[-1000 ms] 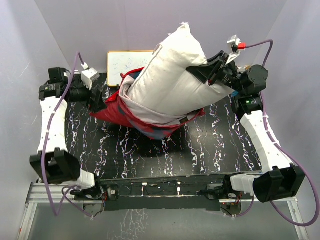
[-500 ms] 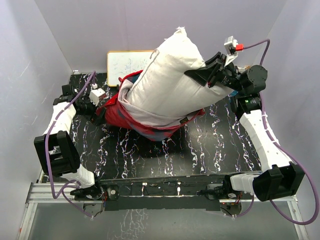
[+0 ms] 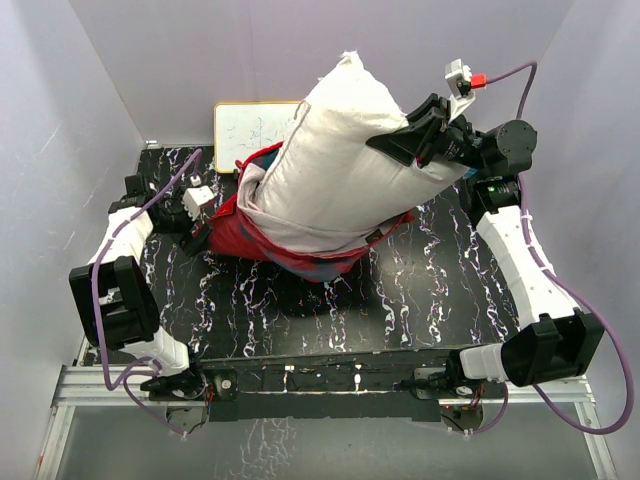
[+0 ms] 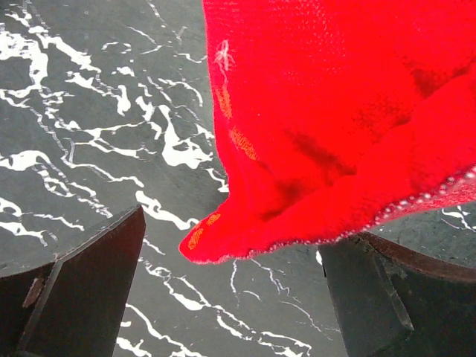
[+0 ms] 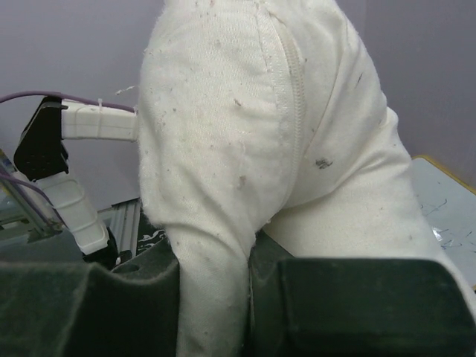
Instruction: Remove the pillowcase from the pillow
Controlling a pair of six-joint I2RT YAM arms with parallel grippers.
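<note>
Marbled table (image 3: 420, 300) is bearing the pillowcase (image 3: 235, 232), the pillow's (image 3: 340, 160) lower end inside. The raised right gripper (image 5: 213, 291) is pinching the pillow, and the low left gripper (image 4: 230, 275) is gaping, gripping nothing.

Looks down on a black marble-look tabletop (image 3: 300, 310) streaked with white veins, softly and evenly lit from above. Closes in at the back and both sides with plain pale lilac-grey walls (image 3: 180, 50). Carries a flat white board in a light wood frame (image 3: 245, 125), faintly scribbled, at the far edge by the back wall. Ends nearest in a silver metal rail (image 3: 330, 403) over dull grey floor (image 3: 320, 450).
</note>
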